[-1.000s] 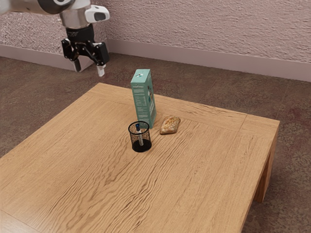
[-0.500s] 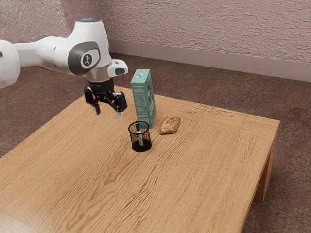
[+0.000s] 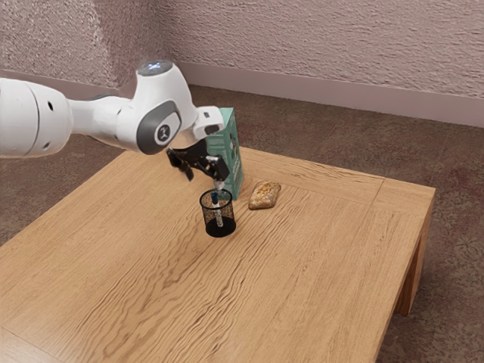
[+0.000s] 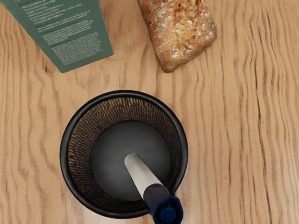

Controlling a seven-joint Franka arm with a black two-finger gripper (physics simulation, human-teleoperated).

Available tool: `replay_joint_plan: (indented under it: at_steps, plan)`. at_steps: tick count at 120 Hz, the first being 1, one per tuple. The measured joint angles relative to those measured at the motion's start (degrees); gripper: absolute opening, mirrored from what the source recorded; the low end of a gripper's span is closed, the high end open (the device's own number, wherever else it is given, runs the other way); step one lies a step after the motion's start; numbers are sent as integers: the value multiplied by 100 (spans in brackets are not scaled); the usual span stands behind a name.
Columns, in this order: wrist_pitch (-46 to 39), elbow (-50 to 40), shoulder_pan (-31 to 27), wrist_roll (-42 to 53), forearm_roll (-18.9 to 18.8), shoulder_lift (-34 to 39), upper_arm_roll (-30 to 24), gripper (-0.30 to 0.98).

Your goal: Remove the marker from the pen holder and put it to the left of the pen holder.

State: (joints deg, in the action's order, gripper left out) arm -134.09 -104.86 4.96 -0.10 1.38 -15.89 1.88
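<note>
My gripper [image 3: 204,184] is open in the exterior view, its fingers spread wide, just above the pen holder's rim and toward the exterior view's left. The black mesh pen holder [image 3: 219,227] stands upright on the table. Inside it leans the marker [image 3: 218,212], white with a blue cap. Seen from my hand, the pen holder [image 4: 67,154] is open-topped with a dark bottom, and the marker [image 4: 142,176] slants across it, its blue cap resting by the rim. Nothing is between my fingers.
A tall green box [image 3: 234,162] stands behind the pen holder, close to my hand. A crusty piece of bread [image 3: 264,195] lies beside the box, toward the exterior view's right. The wooden table [image 3: 310,280] extends around them.
My arm has swung in from the exterior view's upper left and come down, bringing the open gripper close to the pen holder's top. Holder, marker, box and bread have stayed where they were.
</note>
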Motion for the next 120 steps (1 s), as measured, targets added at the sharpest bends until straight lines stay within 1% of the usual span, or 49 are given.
replay_joint_plan:
  at_steps: [23, 40, 70, 84, 96, 100, 120]
  plan:
    - [-446, -30, 4, 114, 32, -218, -4, 69]
    - [-615, -33, 6, 176, 19, -434, -4, 69]
    - [-592, -295, 23, 254, 0, -394, -98, 69]
    - [-471, -262, 23, 283, -13, -338, -109, 68]
    - [-388, -104, 22, 303, -19, -461, -115, 67]
    - [-367, -77, 22, 308, -20, -487, -116, 65]
    - [-301, -21, 21, 332, -29, -507, -113, 40]
